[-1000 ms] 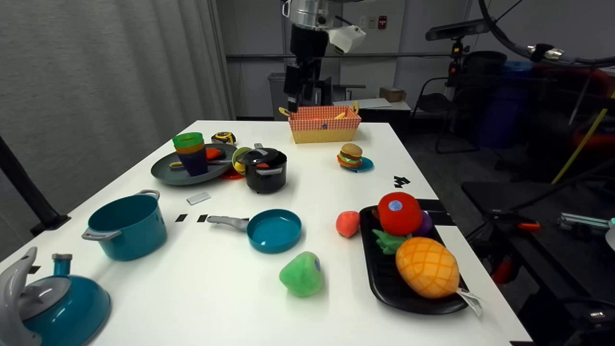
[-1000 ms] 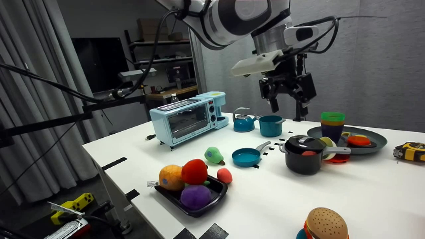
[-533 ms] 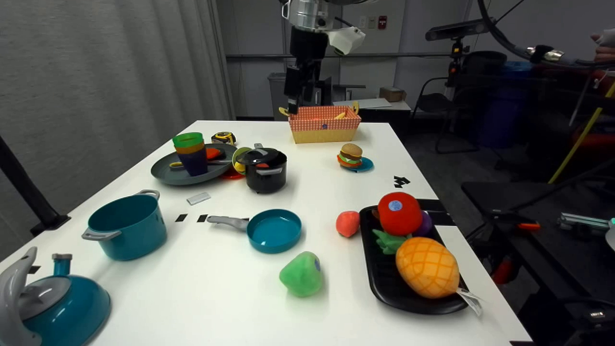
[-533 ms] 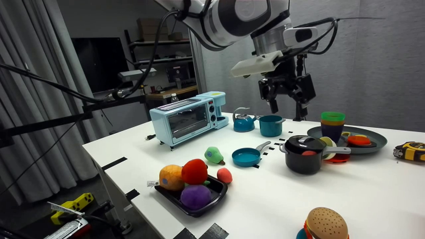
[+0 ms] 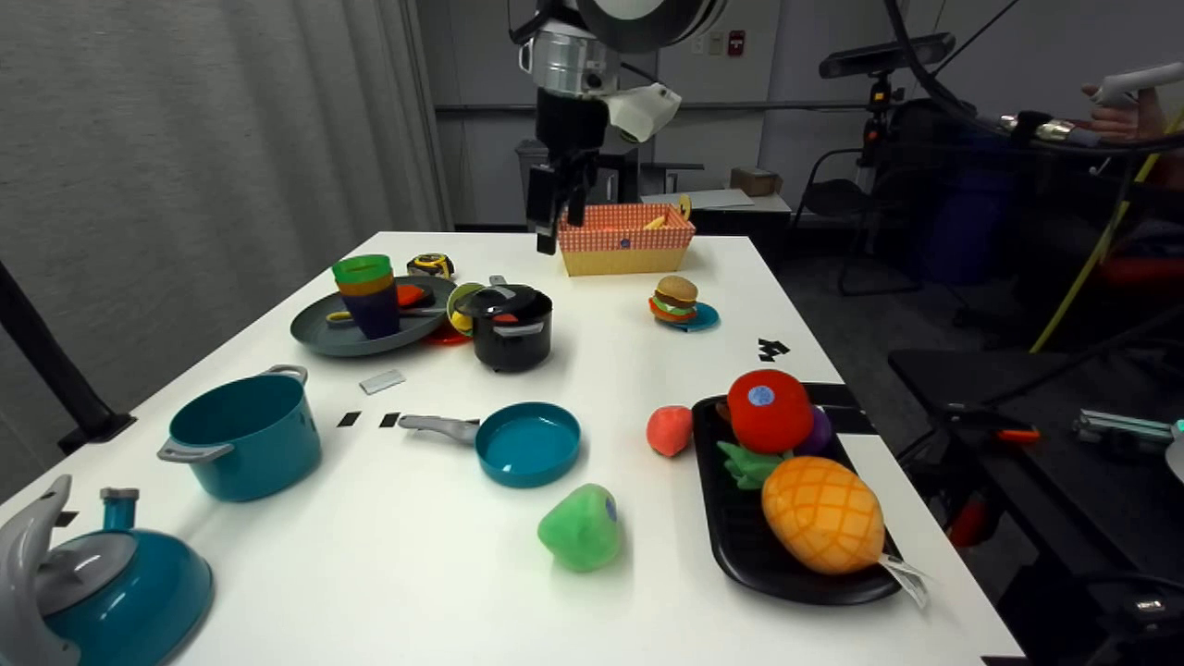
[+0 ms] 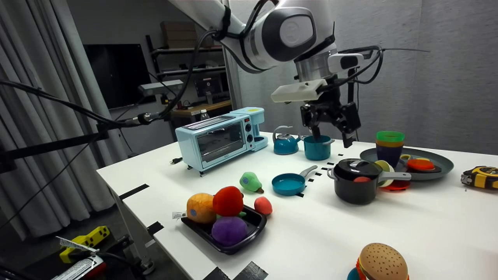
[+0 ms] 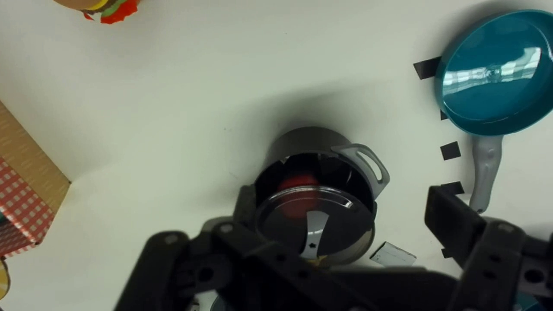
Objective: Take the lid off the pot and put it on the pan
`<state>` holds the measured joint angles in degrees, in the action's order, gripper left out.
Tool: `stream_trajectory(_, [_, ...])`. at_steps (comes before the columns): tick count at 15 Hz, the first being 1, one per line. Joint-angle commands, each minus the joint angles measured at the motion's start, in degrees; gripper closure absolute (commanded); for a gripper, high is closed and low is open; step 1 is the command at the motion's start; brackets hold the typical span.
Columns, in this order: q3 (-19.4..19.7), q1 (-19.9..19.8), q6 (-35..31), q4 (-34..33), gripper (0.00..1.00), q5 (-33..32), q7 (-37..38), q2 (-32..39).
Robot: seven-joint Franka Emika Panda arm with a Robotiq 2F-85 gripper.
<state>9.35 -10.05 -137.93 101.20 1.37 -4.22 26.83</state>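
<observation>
Three nested cups on the plate near the pot; empty pincer gapes wide.

White table under black pot, pan, tray

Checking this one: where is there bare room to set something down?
Bare tabletop lies between the black pot and the hamburger, and between the kettle and the green plush toy. Crowded: from the dark plate, bearing stacked cups, across to the black pot.
</observation>
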Motion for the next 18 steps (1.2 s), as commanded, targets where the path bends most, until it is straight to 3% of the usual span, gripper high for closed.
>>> stream_trajectory(1, [-0.39,-0.14,0.88,-6.97,0.00,-0.57,3.21,5.54])
stream_trajectory(18, [-0.74,-2.60,3.96,-26.97,0.00,2.22,12.15,20.63])
